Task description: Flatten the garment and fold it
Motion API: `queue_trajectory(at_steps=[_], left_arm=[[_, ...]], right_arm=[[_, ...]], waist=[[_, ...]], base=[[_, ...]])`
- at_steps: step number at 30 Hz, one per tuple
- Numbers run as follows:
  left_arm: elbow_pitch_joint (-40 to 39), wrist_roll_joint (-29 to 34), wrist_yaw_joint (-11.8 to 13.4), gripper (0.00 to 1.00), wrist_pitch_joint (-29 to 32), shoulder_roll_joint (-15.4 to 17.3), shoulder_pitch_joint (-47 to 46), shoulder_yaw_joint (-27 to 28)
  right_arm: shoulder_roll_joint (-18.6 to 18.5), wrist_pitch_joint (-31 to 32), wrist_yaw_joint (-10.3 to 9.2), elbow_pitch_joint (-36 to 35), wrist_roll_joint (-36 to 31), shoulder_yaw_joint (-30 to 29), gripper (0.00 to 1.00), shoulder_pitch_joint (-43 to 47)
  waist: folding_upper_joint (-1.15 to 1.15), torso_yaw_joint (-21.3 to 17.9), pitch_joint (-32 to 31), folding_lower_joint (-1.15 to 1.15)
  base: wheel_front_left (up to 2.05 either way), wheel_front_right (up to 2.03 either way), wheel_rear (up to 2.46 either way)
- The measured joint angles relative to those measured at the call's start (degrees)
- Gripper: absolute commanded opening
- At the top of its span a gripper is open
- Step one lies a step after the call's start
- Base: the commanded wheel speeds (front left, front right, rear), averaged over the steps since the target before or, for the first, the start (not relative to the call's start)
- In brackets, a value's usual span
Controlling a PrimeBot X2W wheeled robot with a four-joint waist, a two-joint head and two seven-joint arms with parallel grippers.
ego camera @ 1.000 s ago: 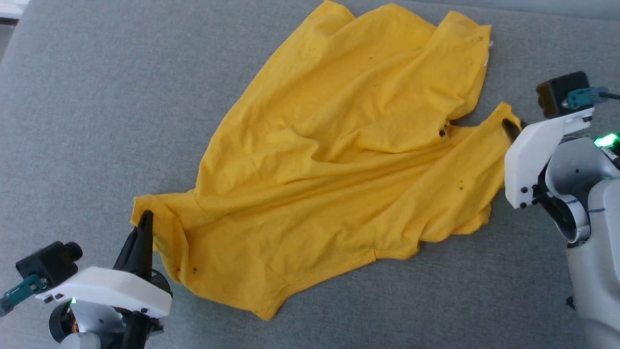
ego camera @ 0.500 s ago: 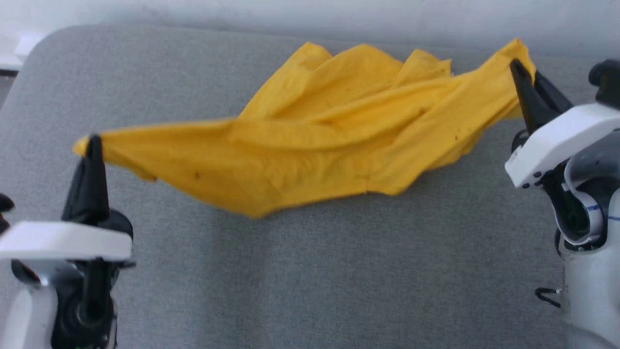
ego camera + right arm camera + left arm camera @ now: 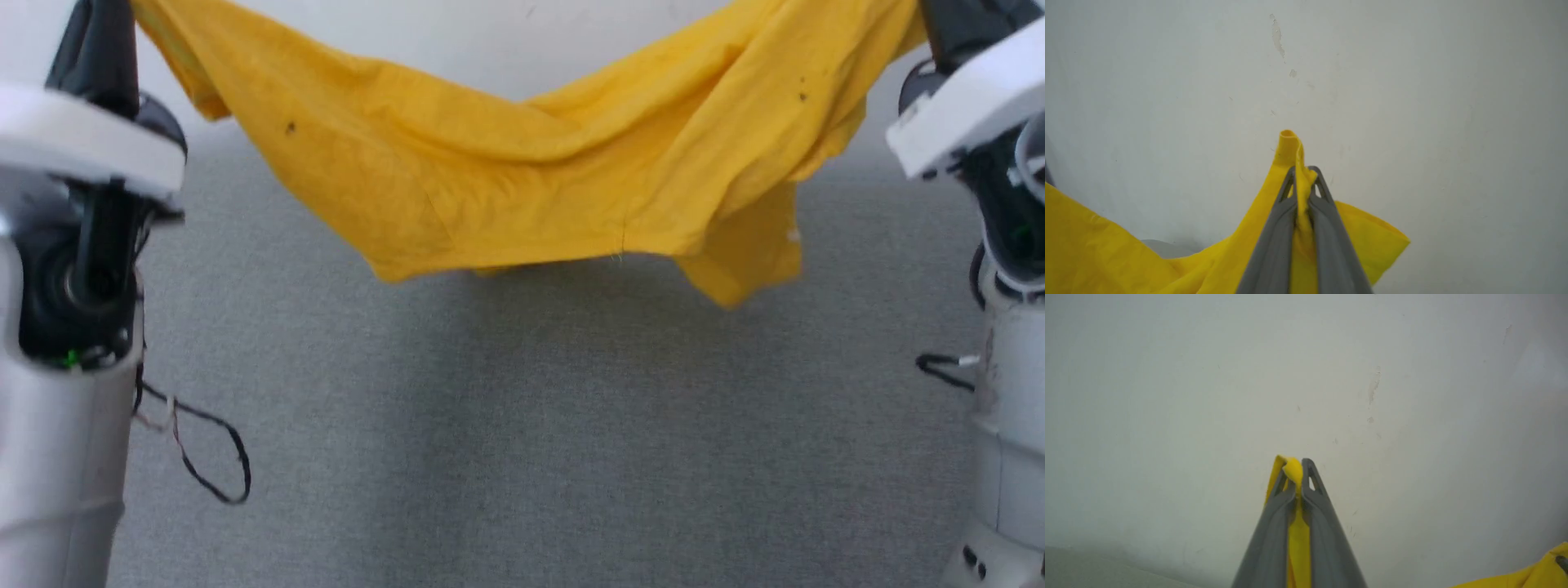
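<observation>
The garment [image 3: 522, 171], a bright yellow T-shirt, hangs in the air as a sagging band between my two raised arms, clear of the grey surface [image 3: 522, 425]. At the head view's upper left, my left gripper [image 3: 102, 24] is shut on one end of it; the left wrist view shows a yellow fold [image 3: 1293, 473] pinched between the fingertips of that gripper [image 3: 1295, 465]. My right gripper [image 3: 1302, 171] is shut on the other end, with cloth [image 3: 1106, 253] trailing down to the left. The gripper's fingertips are cut off at the head view's top right.
A pale wall [image 3: 506, 41] stands behind the grey padded surface. A loose black cable [image 3: 204, 457] hangs by my left forearm and another loop [image 3: 943, 371] by my right forearm.
Both grippers have lifted the garment off the surface and raised it high, still shut on its ends. The head view has tilted up toward the wall.
</observation>
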Motion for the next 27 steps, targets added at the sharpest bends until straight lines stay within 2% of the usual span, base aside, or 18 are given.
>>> queue_trajectory(at_steps=[7, 15, 23, 27], left_arm=[[11.88, 3.08, 0.43, 0.00, 5.97, 0.90, -14.17, -5.27], [22.37, 4.36, 1.08, 0.00, 10.77, 0.44, -24.61, -8.27], [28.35, 6.05, 1.40, 0.00, 8.18, 0.47, -32.88, -7.62], [29.44, 6.59, -0.56, 0.00, 3.89, 1.08, -38.05, -6.11]], right_arm=[[-0.74, 2.25, 0.00, 6.54, -0.78, 0.96, 0.00, -9.71], [-1.19, 3.68, 0.00, 18.69, -4.91, 3.22, 0.00, -18.85], [0.31, 2.46, 0.01, 27.99, -9.83, 3.72, 0.00, -27.43], [1.00, 0.68, 0.01, 30.81, -13.30, 2.93, 0.00, -33.54]], waist=[[0.00, -2.44, -2.16, 0.01], [0.00, -4.89, -1.55, 0.01], [0.00, -6.20, 3.54, 0.02], [0.00, -6.69, 7.70, 0.03]], base=[[0.00, 0.00, 0.00], [0.00, 0.00, 0.00], [0.00, 0.00, 0.00], [0.00, 0.00, 0.00]])
